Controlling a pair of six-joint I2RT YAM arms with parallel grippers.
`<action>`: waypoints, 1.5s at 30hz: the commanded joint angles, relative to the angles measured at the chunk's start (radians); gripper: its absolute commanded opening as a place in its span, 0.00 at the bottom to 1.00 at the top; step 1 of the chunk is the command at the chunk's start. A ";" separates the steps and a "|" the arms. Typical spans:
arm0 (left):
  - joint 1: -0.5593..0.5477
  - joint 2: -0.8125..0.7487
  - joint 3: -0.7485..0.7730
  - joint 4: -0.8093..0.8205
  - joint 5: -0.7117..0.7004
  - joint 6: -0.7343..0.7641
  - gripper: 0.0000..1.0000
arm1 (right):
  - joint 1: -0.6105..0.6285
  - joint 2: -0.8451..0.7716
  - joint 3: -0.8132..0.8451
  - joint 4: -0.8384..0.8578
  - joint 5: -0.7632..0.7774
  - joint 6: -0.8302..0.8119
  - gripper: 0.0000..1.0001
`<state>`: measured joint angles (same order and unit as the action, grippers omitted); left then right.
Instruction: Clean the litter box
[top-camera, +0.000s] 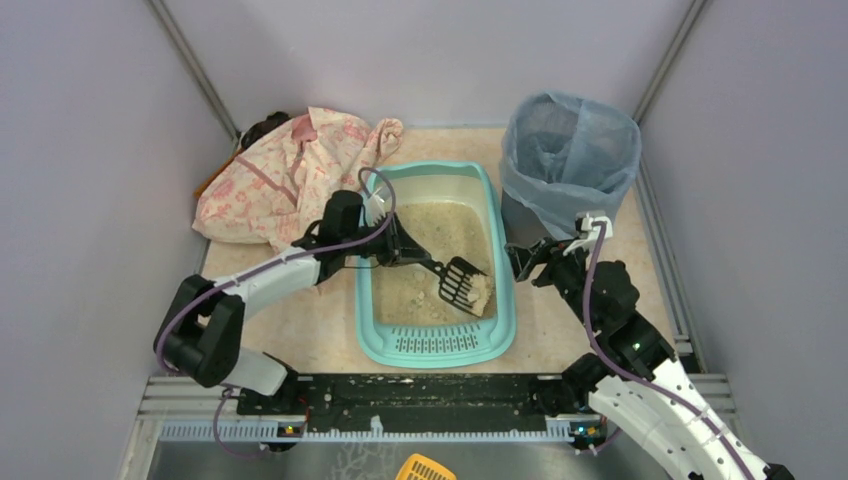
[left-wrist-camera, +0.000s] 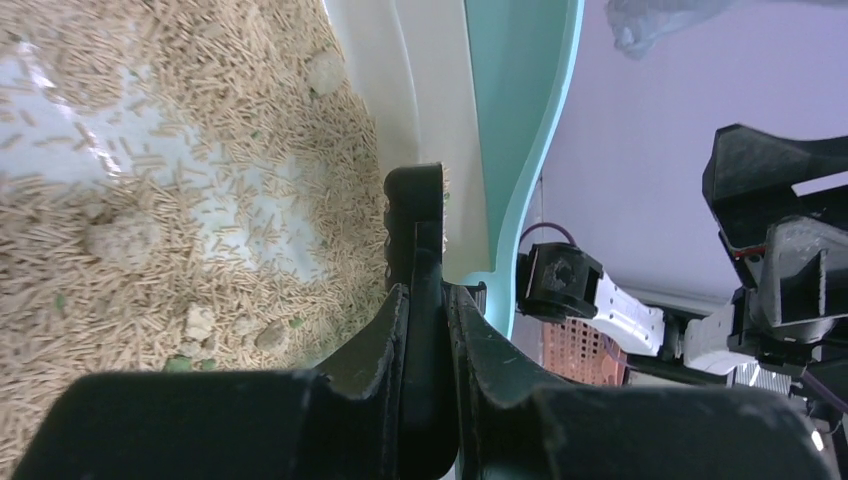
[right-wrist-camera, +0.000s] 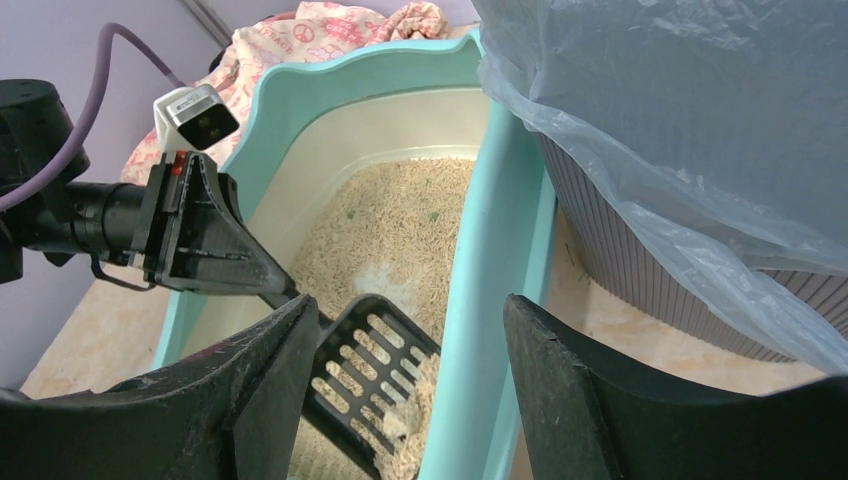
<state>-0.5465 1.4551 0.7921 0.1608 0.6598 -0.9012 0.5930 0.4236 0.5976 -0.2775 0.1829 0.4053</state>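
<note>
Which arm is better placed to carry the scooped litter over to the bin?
Left. The left gripper is shut on the scoop, whose head holds litter inside the litter box. The right gripper stands open, without the tool.

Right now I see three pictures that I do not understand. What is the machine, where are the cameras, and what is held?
Two robot arms are bolted to a table. One picture looks down from above; the others come from a camera on each wrist. On the table: a litter box, a bag-lined bin, a pink cloth. The left gripper is shut on a black scoop, its head in the box with litter on it. The right gripper is open and empty, beside the box, near the bin.
</note>
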 joint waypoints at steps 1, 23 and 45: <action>0.056 -0.041 -0.017 0.039 0.042 -0.006 0.00 | -0.004 -0.013 0.030 0.021 0.012 0.006 0.68; 0.244 -0.173 -0.159 0.164 0.021 -0.124 0.00 | -0.004 -0.001 0.028 0.049 0.003 0.015 0.68; 0.277 -0.279 -0.271 0.395 -0.018 -0.294 0.00 | -0.004 0.015 0.011 0.066 -0.010 0.015 0.68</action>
<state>-0.2916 1.2106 0.5060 0.5224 0.6289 -1.1797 0.5930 0.4427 0.5976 -0.2672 0.1791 0.4164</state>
